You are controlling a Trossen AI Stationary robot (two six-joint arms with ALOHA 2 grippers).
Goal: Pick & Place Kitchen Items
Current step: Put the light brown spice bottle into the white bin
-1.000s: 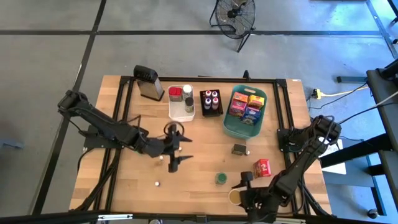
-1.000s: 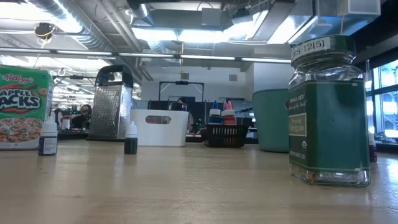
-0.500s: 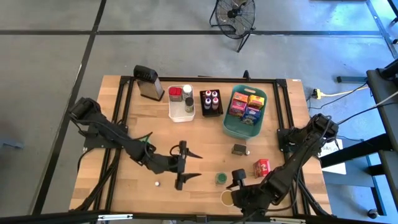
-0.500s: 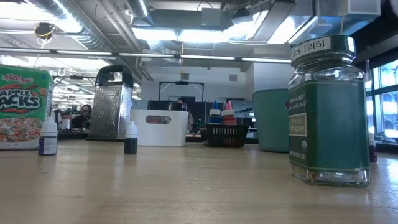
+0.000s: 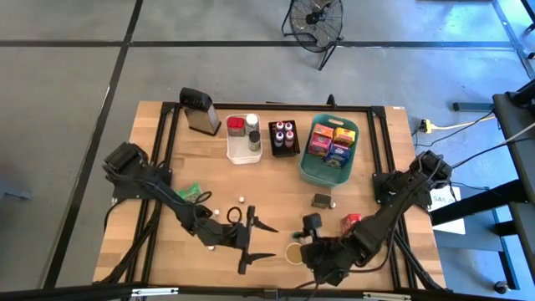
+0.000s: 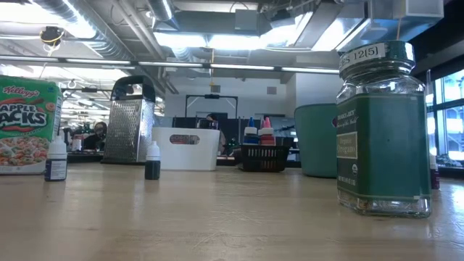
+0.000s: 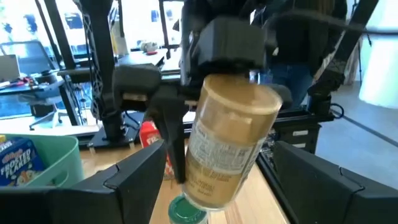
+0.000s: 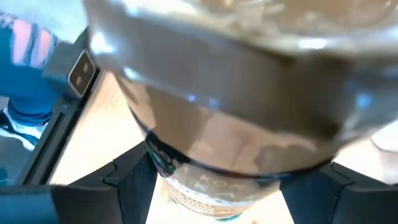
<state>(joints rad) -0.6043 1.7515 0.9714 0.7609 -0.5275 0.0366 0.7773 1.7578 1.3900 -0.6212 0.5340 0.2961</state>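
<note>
Right gripper [image 5: 294, 252] clamped on tan spice jar [image 7: 233, 146], jar lifted, seemingly off the table. Left gripper [image 5: 255, 242] spread wide, empty, just beside it, facing the jar.

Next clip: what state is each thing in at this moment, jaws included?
Tan jar: held off the table, tilted.
Right gripper: jaws closed on that jar.
Left gripper: jaws open, empty.
Green-label jar: upright on the table, lid on.
Teal basket: holds boxes.
Grater: standing upright.
</note>
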